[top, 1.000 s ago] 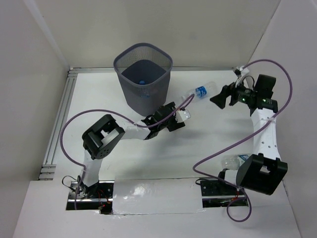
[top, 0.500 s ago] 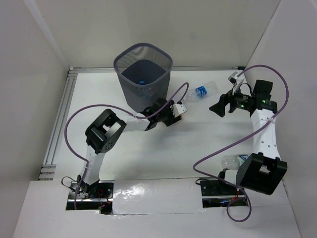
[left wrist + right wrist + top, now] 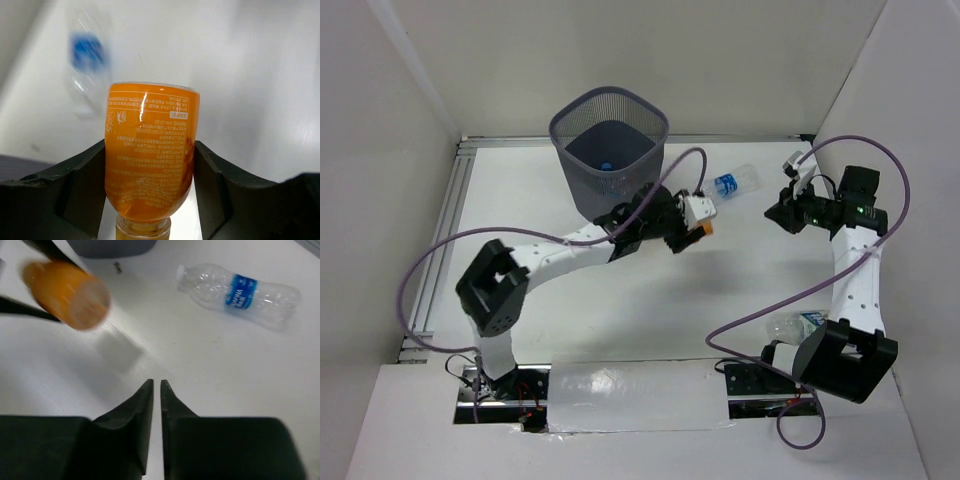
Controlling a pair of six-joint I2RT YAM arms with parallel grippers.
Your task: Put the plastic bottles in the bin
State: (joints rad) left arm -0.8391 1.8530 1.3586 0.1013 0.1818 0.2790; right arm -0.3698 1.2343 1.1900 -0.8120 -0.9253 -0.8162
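One orange bottle (image 3: 150, 155) is squeezed in my left gripper (image 3: 695, 218), my right gripper (image 3: 156, 384) is pinched shut and empty, so next I must lift it over the bin (image 3: 600, 200) at ten o'clock.

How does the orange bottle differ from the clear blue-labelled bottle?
The orange bottle is short and coloured; the clear bottle is longer and see-through. The orange bottle is gripped by the left gripper; the clear bottle lies on its side on the table, untouched. Both are outside the bin.
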